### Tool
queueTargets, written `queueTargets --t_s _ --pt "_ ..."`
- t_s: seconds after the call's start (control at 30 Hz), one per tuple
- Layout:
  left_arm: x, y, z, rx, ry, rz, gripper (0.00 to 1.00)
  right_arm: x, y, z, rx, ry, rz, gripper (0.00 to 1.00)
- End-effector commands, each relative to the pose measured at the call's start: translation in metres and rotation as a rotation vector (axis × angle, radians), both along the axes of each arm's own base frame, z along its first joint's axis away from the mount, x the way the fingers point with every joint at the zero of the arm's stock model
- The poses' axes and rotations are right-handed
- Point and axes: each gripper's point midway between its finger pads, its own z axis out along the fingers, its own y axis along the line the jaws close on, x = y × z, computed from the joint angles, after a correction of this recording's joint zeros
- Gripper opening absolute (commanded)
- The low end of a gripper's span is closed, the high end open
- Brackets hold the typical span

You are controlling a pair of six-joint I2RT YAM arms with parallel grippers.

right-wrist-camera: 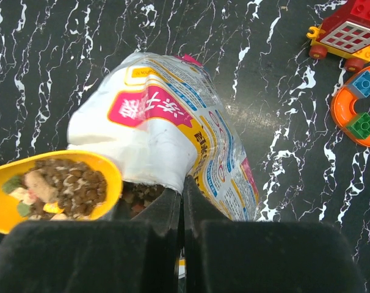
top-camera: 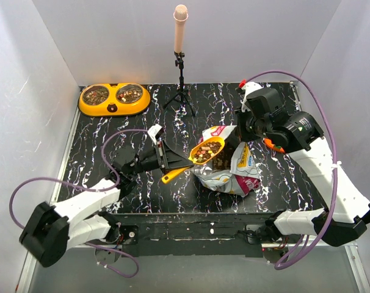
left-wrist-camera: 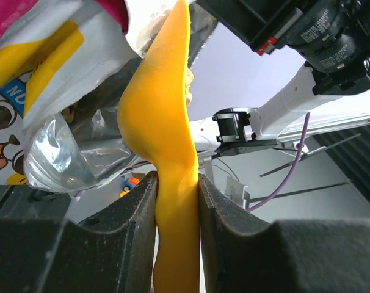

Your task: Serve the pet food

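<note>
Pet food (top-camera: 206, 151) filled the yellow scoop (top-camera: 217, 145), which was positioned at the open mouth of the bag (top-camera: 234, 177), toward 4 o'clock from the centre of the surface (top-camera: 282, 183). More kibble showed inside the bag mouth. Left claw (top-camera: 170, 163) was clamped on the scoop handle, jaws narrow against both sides. Right claw (top-camera: 241, 141) was fully closed and appeared to pinch the bag's upper edge, at 2 o'clock from the scoop. The orange double bowl (top-camera: 115, 110) sat in the 10 o'clock corner, with food in both cups.
</note>
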Motion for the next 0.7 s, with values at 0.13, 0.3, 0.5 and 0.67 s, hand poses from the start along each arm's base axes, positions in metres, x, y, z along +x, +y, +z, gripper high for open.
queueTargets --t_s 0.13,0.3,0.5,0.67 --pt "0.007 0.002 0.020 -0.123 -0.006 0.030 0.00 0.015 0.002 0.115 0.276 -0.364 -0.032 0.01" --pt "-0.001 0.009 0.035 -0.140 -0.020 0.027 0.00 0.017 0.003 0.111 0.276 -0.357 -0.038 0.01" --pt "0.008 0.012 0.059 -0.120 -0.029 0.091 0.00 0.014 -0.002 0.103 0.263 -0.348 -0.047 0.01" --pt "0.045 0.014 0.071 -0.060 -0.004 0.214 0.00 0.005 -0.012 0.093 0.243 -0.338 -0.056 0.01"
